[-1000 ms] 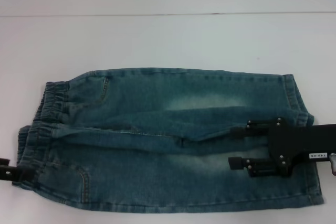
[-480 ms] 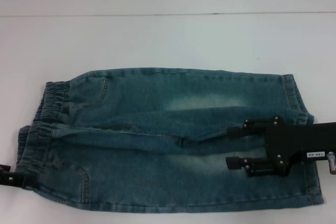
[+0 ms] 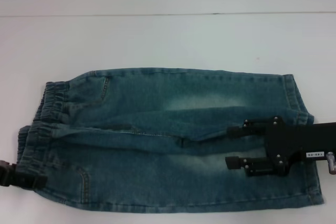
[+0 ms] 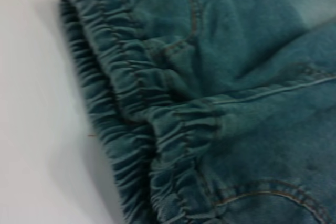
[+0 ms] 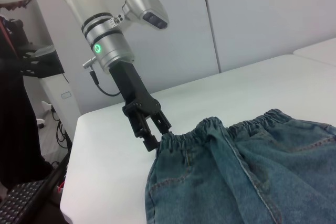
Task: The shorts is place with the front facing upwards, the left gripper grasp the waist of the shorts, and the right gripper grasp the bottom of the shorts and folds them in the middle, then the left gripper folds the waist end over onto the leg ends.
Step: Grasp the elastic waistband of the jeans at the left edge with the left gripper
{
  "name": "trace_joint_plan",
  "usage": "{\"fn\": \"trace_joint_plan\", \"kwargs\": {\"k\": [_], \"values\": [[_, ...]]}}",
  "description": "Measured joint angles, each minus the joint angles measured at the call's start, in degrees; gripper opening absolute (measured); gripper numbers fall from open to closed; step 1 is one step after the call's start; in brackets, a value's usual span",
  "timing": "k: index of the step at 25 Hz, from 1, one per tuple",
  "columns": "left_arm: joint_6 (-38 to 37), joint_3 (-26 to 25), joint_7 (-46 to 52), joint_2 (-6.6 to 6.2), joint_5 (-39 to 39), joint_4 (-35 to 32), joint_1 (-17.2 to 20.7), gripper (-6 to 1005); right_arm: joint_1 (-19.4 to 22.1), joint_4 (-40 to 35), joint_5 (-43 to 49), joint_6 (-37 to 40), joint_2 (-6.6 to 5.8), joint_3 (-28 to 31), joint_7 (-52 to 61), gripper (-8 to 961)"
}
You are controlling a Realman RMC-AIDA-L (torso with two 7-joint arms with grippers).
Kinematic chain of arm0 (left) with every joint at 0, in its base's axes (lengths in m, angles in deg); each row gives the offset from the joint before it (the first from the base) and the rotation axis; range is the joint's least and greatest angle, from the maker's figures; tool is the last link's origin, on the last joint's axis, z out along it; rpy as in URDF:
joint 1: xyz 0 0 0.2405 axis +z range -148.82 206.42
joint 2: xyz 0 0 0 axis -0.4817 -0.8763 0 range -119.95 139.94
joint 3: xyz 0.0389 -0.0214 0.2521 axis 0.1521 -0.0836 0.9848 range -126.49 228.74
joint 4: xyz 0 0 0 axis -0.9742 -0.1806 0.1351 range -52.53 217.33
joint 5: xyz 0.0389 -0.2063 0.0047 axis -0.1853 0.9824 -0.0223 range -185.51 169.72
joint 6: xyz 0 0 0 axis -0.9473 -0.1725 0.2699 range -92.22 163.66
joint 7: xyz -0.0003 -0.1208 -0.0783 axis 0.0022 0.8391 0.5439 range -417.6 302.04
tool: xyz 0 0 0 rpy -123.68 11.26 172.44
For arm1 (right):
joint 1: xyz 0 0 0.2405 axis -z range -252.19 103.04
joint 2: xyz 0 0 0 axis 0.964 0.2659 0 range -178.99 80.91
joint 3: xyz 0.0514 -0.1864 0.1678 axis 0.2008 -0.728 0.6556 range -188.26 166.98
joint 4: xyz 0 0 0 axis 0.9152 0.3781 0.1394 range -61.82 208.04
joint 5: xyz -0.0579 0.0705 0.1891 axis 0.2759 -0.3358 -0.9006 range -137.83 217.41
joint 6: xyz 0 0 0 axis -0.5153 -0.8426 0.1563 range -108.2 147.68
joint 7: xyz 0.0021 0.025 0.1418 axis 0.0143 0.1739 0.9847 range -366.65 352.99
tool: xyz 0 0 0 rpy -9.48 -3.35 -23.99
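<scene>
Here the denim shorts [image 3: 168, 140] are laid flat on the white table [image 3: 157, 35], waistband to the left and leg hems to the right, so that each end is presented to the arm meant to take it. The left gripper [image 5: 153, 136] is set at the near-left corner of the elastic waistband [image 4: 157, 145], its fingers spread wide at the gathered edge; no cloth is pinched between them. The corner appears to have been chosen because the waist end must later be lifted and carried over onto the legs. The right gripper [image 3: 235, 146] is held low over the near leg, short of the hems, with its two fingers spread apart and nothing held, which suggests its grasp at the bottom has not yet been made.
</scene>
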Motion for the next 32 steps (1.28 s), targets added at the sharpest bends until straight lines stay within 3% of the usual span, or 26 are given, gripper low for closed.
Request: {"fn": "trace_joint_plan", "kwargs": {"k": [7,18,29,32], "values": [[-1.6,0.2,0.0,0.08,0.2,-0.5,-0.3,887,-0.1,0.0,-0.1,-0.1,-0.04,0.0,0.0,728],[0.4,1.1,-1.1,0.43,0.1,-1.3,-0.2,725,-0.5,0.1,-0.1,-0.7,0.08,0.0,0.0,729],[-0.4,1.5,-2.0,0.84,0.2,-1.4,-0.6,257,-0.7,0.1,-0.1,-0.8,0.00,0.4,0.1,728],[-0.5,1.5,-1.8,0.90,0.2,-1.4,-0.6,168,-0.8,0.1,-0.1,-0.8,-0.14,0.4,0.3,728]]}}
